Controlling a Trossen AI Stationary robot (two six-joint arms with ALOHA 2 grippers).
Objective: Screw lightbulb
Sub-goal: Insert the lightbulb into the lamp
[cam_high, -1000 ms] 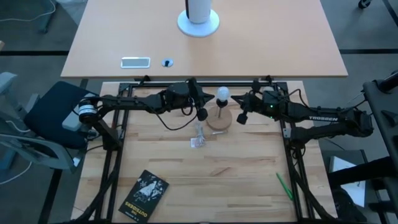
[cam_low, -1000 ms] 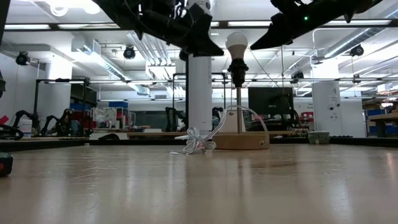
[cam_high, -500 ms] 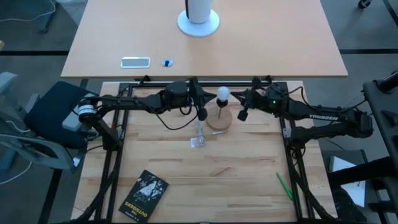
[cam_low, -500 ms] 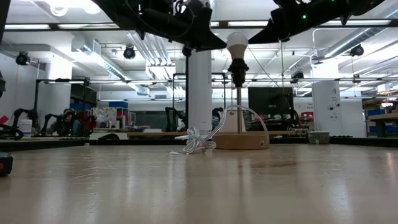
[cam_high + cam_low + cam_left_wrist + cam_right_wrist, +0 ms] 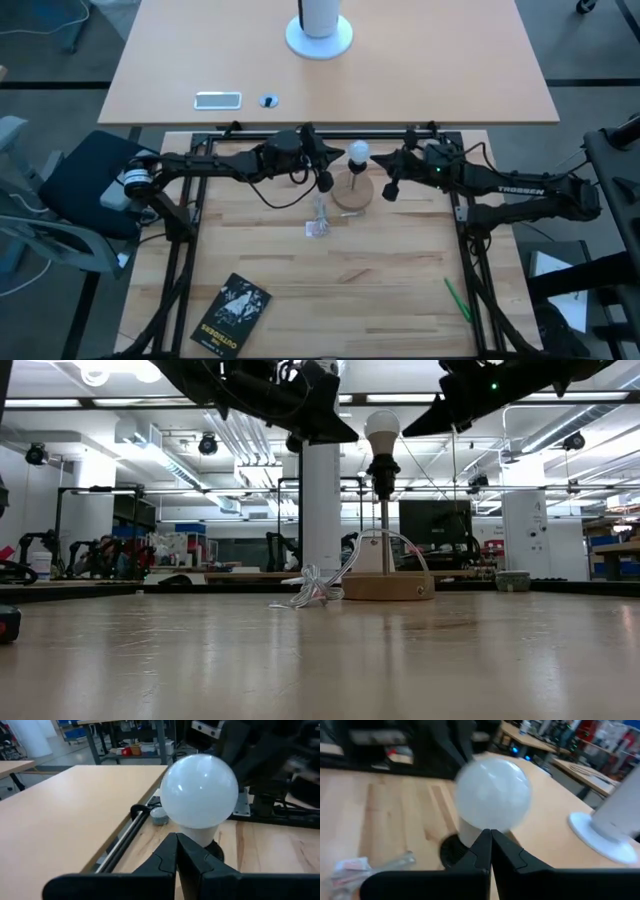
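Big open lab behind the tabletop (image 5: 320, 660): white column (image 5: 322, 510), ceiling strip lights (image 5: 60, 403), benches, monitor (image 5: 432, 520).

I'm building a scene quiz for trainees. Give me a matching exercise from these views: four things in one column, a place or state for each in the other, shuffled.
1. bulb
2. wrapper
3. book
4. left gripper

a. shut, beside the bulb
b. near table corner on the left arm's side
c. atop the wooden stand
d. crumpled on the table by the stand

Pairs: 1-c, 2-d, 3-b, 4-a
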